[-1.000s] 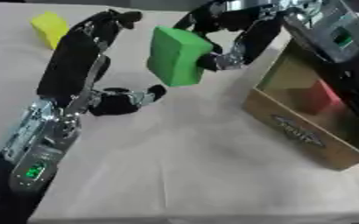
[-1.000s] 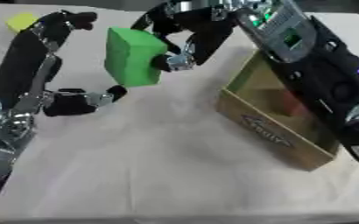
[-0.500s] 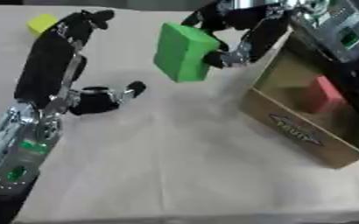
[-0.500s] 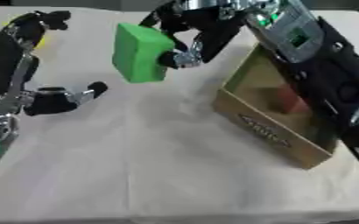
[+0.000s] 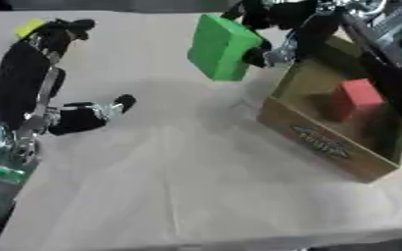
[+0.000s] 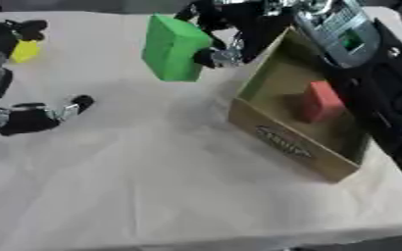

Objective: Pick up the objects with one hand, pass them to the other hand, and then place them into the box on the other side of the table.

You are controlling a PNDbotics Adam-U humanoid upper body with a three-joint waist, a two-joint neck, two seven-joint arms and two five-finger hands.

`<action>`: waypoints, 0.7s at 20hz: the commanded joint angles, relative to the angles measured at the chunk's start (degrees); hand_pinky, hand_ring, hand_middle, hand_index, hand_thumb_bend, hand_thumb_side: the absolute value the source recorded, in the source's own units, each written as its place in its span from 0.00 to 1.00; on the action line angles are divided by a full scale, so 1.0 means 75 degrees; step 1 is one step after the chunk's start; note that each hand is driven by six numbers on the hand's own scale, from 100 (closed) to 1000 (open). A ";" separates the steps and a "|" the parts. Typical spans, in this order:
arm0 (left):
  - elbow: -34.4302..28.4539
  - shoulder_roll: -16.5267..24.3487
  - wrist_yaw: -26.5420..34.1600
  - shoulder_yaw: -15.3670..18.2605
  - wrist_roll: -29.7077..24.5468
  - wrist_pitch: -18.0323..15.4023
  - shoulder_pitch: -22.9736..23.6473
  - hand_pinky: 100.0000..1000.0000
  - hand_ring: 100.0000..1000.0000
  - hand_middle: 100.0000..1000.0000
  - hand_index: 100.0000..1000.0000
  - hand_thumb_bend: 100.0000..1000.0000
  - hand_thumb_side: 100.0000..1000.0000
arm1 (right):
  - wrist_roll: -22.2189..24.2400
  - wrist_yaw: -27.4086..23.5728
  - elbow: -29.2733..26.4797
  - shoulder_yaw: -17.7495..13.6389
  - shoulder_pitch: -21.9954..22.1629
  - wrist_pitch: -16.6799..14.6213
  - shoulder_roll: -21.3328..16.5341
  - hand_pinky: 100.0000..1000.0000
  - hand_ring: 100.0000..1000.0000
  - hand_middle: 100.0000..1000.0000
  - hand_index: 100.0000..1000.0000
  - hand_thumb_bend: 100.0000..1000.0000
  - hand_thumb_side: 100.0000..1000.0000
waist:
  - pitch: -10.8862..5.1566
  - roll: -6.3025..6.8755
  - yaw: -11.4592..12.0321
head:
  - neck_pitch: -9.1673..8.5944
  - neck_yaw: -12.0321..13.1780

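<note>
A large green block (image 5: 220, 47) hangs in the air just left of the box's near-left corner. My right hand (image 5: 276, 50) comes down from the top right and is shut on the block's right side. The brown open box (image 5: 323, 145) stands at the right with a red block (image 5: 355, 98) upright inside it. My left hand (image 5: 86, 115) hovers well above the table at the left, apart from the block, fingers relaxed and holding nothing. A small yellow object (image 6: 24, 50) lies at the far left behind my left arm.
A beige cloth (image 5: 179, 196) covers the table, whose front edge runs along the bottom of the view. My left forearm (image 5: 24, 83) stretches along the left side. The right arm (image 6: 367, 63) looms over the box's far side.
The right hand has carried the green block up and to the right, closer to the box. The left hand has drawn back to the left, away from the block.
</note>
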 commanded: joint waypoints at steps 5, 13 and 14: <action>-0.0238 0.0311 0.0050 0.0201 0.0033 0.0113 0.0055 0.70 0.70 0.62 0.85 0.65 0.26 | -0.0010 -0.0267 -0.0391 -0.0780 0.0424 0.0180 -0.0513 0.97 0.52 0.18 0.32 0.00 0.15 | -0.0124 0.0125 -0.0101 | -0.0112 -0.0070; -0.0288 0.0405 0.0125 0.0282 0.0052 0.0226 0.0155 0.70 0.70 0.62 0.85 0.64 0.27 | -0.0552 -0.0458 -0.0720 -0.1437 0.1099 0.0340 -0.0852 0.97 0.51 0.18 0.32 0.00 0.11 | -0.0118 0.0190 -0.0215 | -0.0111 -0.0153; -0.0290 0.0410 0.0133 0.0283 0.0056 0.0236 0.0166 0.70 0.70 0.62 0.85 0.64 0.27 | -0.0649 -0.0468 -0.0756 -0.1522 0.1188 0.0354 -0.0885 0.97 0.50 0.18 0.32 0.00 0.10 | -0.0115 0.0198 -0.0234 | -0.0121 -0.0150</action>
